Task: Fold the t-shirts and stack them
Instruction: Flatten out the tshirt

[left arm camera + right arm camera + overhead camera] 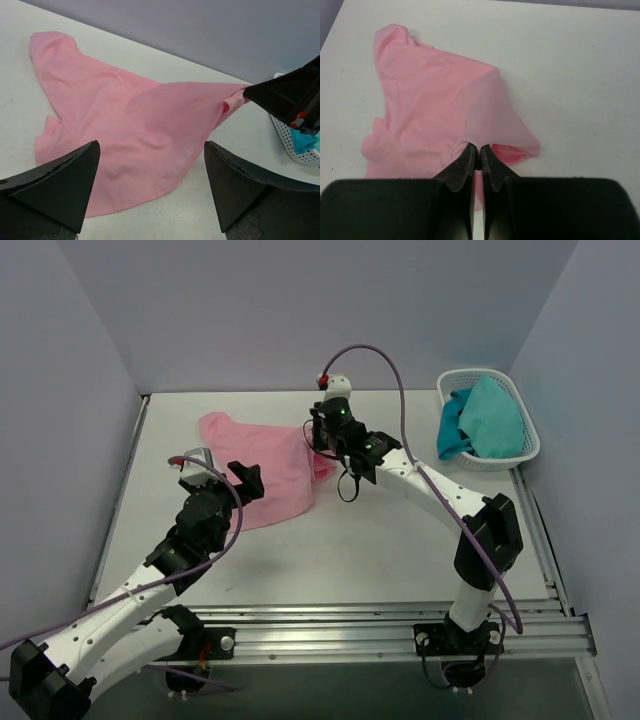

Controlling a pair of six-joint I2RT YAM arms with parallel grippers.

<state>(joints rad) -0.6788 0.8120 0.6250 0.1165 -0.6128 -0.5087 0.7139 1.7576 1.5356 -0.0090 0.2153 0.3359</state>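
Risk: right claw (480, 155) is clenched on only a thin pinch of the pink t-shirt (262, 465) at its right edge, could slip when pulled and cloth bunches; left claw (151, 147) released, hovering over near side. Shirt rumpled on surface (400, 550) left of centre, long axis far-left to right, pinched tip pointing right

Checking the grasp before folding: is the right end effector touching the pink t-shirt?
Touching. Right wrist view: the right end effector, shut, pinches a fold of the pink t-shirt between its fingertips.
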